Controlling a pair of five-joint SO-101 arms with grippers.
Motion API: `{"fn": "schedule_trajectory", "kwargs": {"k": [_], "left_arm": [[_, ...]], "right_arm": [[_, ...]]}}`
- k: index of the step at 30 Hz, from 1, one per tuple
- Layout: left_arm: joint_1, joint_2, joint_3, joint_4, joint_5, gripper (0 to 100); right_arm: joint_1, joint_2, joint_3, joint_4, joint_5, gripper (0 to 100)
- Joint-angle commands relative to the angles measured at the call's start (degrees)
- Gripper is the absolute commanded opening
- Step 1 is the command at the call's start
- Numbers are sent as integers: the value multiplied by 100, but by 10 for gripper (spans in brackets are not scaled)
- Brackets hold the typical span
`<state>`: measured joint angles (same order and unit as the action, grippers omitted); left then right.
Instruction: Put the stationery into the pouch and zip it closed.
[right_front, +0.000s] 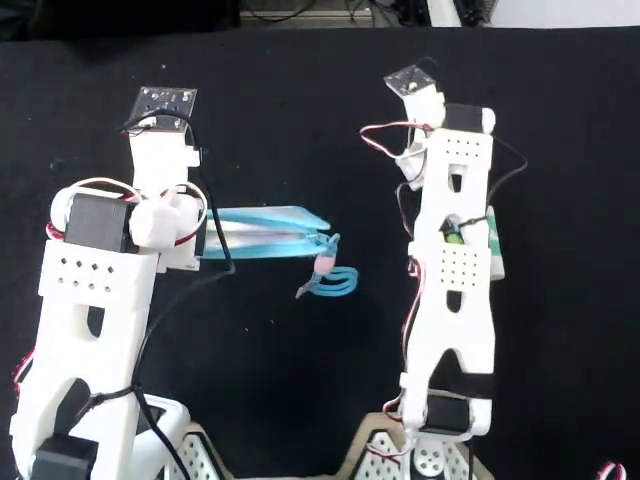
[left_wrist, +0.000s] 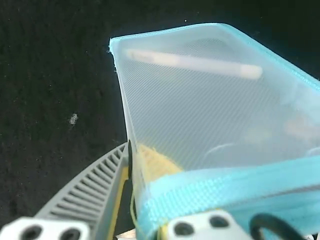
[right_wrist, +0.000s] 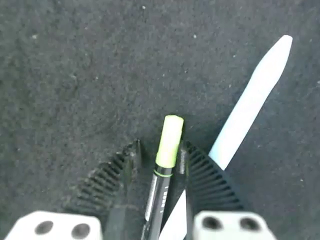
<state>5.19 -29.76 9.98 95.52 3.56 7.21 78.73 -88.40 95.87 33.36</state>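
Here the right tool (right_wrist: 159, 155) stands apart, astride a green-capped marker (right_wrist: 169, 137) that lies on the table (right_wrist: 75, 60); it is not yet pinching it. A white pen (right_wrist: 252, 95) lies just beside one finger. The left tool (left_wrist: 131, 170) is clamped on the pouch (left_wrist: 210, 110) near its zip edge. The marker looks light, stiff and smooth, so it is likely to roll and is best taken mid-barrel. The mesh pouch is soft and will sag. There is one pouch, two pens outside it, and one pale stick (left_wrist: 195, 62) plainly inside among dimmer shapes.
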Motion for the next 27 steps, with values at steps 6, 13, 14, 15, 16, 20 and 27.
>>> {"fn": "schedule_trajectory", "kwargs": {"k": [6, 13, 14, 15, 16, 20, 27], "left_arm": [[57, 35, 163, -53, 9, 30], [57, 35, 163, -53, 9, 30], [57, 35, 163, -53, 9, 30], [57, 35, 163, -53, 9, 30], [57, 35, 163, -53, 9, 30], [57, 35, 163, -53, 9, 30], [57, 35, 163, -53, 9, 30]], "right_arm": [[105, -207, -725, 545, -202, 10], [176, -1446, 409, 563, -1688, 10], [141, -1736, 866, 563, -1758, 10], [97, -2062, 1385, 563, -1811, 10], [44, -2413, 1974, 554, -1855, 10], [-255, -3908, 4470, 422, -1855, 10], [-343, -6009, 8567, -1618, -1846, 10]]}}
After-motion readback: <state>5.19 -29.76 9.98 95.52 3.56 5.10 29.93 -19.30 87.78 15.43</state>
